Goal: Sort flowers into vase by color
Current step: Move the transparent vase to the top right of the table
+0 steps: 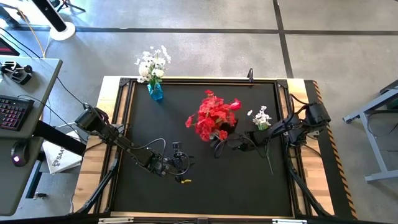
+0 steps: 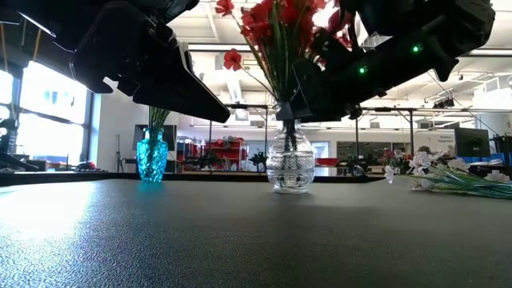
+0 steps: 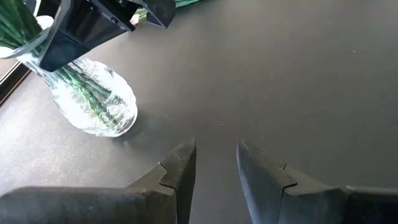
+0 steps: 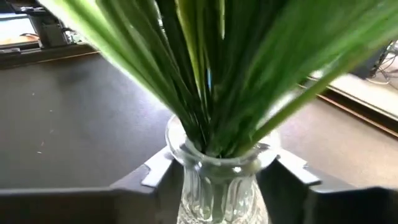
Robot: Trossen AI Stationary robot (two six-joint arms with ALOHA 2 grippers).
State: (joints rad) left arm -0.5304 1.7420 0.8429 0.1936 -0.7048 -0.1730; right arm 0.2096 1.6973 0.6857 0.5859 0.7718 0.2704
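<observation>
A clear glass vase (image 2: 290, 164) full of red flowers (image 1: 214, 115) stands upright on the black table near its middle. My right gripper (image 4: 217, 171) reaches it level from the table's right and has closed on its neck. A blue vase (image 1: 155, 91) holding white flowers (image 1: 152, 64) stands at the far left. A loose sprig of white flowers (image 1: 262, 118) lies on the table at the right, its stem (image 1: 268, 158) running toward the near edge. My left gripper (image 3: 216, 168) hangs open over bare table, left of and nearer than the clear vase, with nothing between its fingers. My right gripper has the clear vase's neck (image 4: 217, 186) between its two fingers, just under the rim. One finger (image 4: 160, 169) lies against each side of the glass. They come level from the table's right. The vase stands upright with its base on the table.
A raised frame (image 1: 205, 79) and wooden borders (image 1: 93, 162) run around the black mat. A desk with a keyboard (image 1: 13, 112) stands beyond the table's left edge. Bare mat (image 1: 236, 186) stretches along the near side.
</observation>
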